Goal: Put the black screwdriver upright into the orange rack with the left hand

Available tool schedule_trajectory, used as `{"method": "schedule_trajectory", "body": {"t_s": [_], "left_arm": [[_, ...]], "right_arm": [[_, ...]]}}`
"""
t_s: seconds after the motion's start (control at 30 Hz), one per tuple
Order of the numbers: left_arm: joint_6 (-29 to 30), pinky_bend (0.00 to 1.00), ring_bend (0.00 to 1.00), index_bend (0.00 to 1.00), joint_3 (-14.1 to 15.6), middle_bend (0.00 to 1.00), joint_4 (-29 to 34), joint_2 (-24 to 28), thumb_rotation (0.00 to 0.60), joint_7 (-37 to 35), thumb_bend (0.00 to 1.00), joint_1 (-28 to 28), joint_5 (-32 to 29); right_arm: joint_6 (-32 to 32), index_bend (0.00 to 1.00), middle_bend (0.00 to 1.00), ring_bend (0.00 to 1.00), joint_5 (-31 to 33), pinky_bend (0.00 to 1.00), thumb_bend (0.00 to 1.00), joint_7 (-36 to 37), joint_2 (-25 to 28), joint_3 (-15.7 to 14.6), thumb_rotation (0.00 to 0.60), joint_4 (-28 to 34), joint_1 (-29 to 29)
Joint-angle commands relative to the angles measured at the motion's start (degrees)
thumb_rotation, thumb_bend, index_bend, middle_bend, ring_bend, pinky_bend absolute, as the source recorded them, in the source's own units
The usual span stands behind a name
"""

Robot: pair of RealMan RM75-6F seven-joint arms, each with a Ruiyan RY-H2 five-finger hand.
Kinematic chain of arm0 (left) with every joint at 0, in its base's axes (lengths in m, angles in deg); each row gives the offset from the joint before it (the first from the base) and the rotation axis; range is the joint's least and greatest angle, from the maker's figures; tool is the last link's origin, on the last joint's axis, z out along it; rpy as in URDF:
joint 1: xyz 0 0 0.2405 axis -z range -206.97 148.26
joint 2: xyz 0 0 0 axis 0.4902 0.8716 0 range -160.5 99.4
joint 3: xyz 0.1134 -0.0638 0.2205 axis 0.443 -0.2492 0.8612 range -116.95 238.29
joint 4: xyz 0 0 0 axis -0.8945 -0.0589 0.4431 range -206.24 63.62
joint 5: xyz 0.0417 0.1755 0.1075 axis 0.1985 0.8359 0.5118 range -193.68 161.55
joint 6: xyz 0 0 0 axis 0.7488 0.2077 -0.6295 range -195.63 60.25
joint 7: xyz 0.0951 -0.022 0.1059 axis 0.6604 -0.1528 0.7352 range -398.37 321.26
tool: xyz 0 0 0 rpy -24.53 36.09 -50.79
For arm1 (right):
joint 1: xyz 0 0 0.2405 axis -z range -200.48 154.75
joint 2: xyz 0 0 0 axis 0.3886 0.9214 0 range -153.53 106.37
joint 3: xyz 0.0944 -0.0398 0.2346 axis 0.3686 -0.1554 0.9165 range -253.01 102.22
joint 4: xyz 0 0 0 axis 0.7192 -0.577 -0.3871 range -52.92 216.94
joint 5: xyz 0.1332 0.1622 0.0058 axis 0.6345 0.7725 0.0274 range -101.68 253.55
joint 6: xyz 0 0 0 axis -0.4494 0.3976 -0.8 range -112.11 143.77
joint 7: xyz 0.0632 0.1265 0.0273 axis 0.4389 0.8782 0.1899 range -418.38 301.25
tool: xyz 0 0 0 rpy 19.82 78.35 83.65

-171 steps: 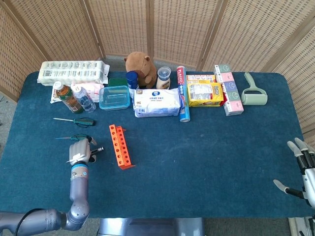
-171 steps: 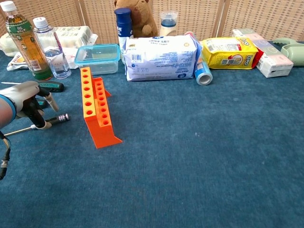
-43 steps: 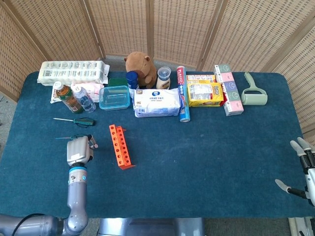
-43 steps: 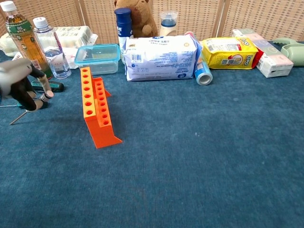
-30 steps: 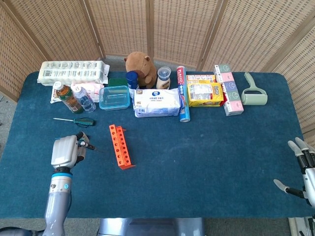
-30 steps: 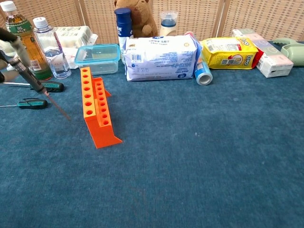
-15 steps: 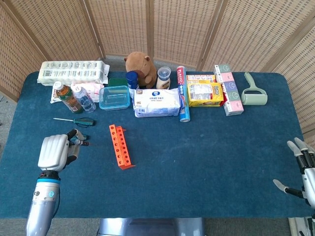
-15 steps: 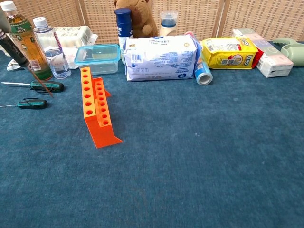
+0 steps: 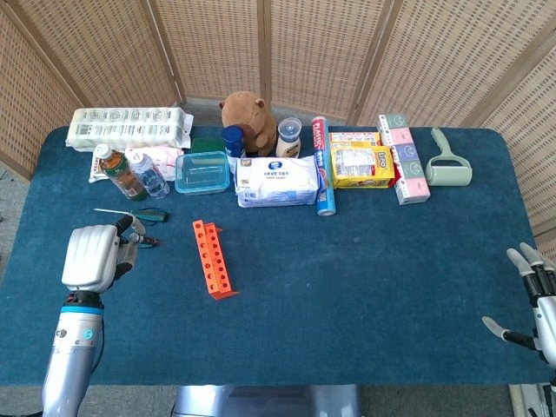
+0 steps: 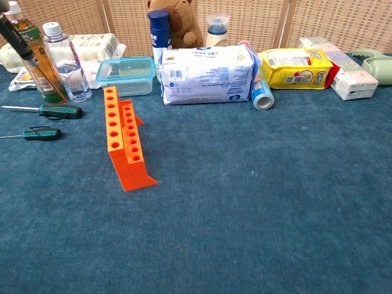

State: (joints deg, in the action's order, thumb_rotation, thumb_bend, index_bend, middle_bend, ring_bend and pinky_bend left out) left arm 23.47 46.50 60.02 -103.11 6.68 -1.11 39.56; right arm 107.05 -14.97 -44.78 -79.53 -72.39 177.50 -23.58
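Orange rack [image 10: 124, 144] stands at centre-left of the blue worktop [image 9: 347, 287], its holes showing nothing in them. At lower left the left hand [image 9: 91, 256] grips the black screwdriver [image 10: 27, 52], raised, tip slanting down. Two green-handled screwdrivers [image 10: 43, 122] lie left of the rack; a clear lidded box [image 10: 127, 75] and bottles [image 10: 49, 58] stand behind. Right hand [image 9: 532, 304], lower right, fingers spread, holding nothing.
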Motion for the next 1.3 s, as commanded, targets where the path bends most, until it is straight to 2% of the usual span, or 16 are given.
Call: {"method": "schedule_trajectory", "body": {"t_s": [0.03,0.3,0.67,1.3], "left_arm": [[-0.48,0.98,1.00,0.50,-0.40,1.00,-0.66,0.45,0.600,-0.26,0.43,0.48,0.57],[-3.37,0.98,1.00,0.50,-1.00,1.00,-2.49,1.72,0.600,-3.28,0.43,1.49,2.06],[-5.74,0.98,1.00,0.50,-3.12,1.00,-6.13,1.58,0.600,-6.53,0.43,3.36,0.65],[-5.87,0.98,1.00,0.50,-3.66,1.00,-8.55,-1.07,0.600,-4.73,0.43,6.11,-2.32]], "right_arm": [[-0.12,0.02,0.00,0.00,0.12,0.00,0.00,-0.10,-0.04,0.02,0.600,0.03,-0.03],[-0.45,0.02,0.00,0.00,0.16,0.00,0.00,-0.76,-0.21,-0.03,0.600,0.14,-0.16],[-0.94,0.02,0.00,0.00,0.64,0.00,0.00,-0.92,-0.26,0.09,0.600,0.18,-0.34],[-1.03,0.02,0.00,0.00,1.03,0.00,0.00,-0.11,0.06,0.27,0.600,0.09,-0.35]]}}
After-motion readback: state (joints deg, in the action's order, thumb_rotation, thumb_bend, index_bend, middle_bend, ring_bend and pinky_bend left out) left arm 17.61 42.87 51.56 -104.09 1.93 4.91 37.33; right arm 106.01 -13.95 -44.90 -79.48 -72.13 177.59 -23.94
